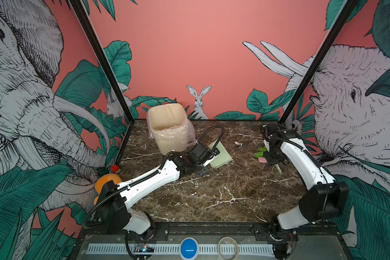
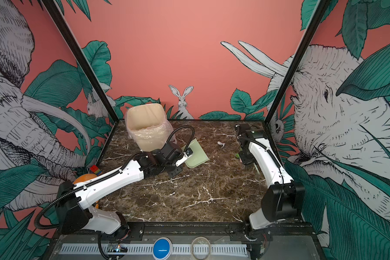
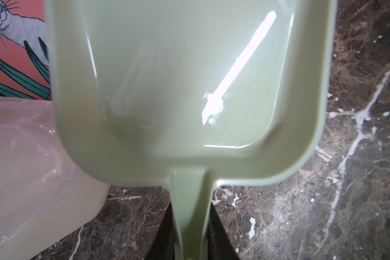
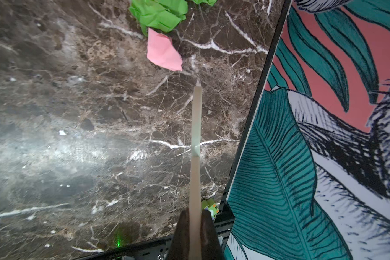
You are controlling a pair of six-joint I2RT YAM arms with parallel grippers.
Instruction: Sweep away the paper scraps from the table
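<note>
1. Brush (image 4: 195, 123) handle is pinched tight in right pincer (image 4: 195, 215); its tip sits near the pink scrap (image 4: 163, 53), not touching.
2. All paper scraps (image 1: 260, 153) seen lie on the table (image 1: 212, 191). Green + pink touch, well apart from the bin (image 1: 173, 144). White scrap (image 1: 238, 143) lies between them & bin.
3. Progress, my read: early. Nothing collected; sweeping + dumping all left.
4. Dustpan (image 3: 189, 78) is just beside bin, handle clamped in left pincer (image 3: 190, 236). Pan empty.
5. Bin w/ clear liner (image 1: 178, 132): no scraps where the inside shows; bottom hidden.
</note>
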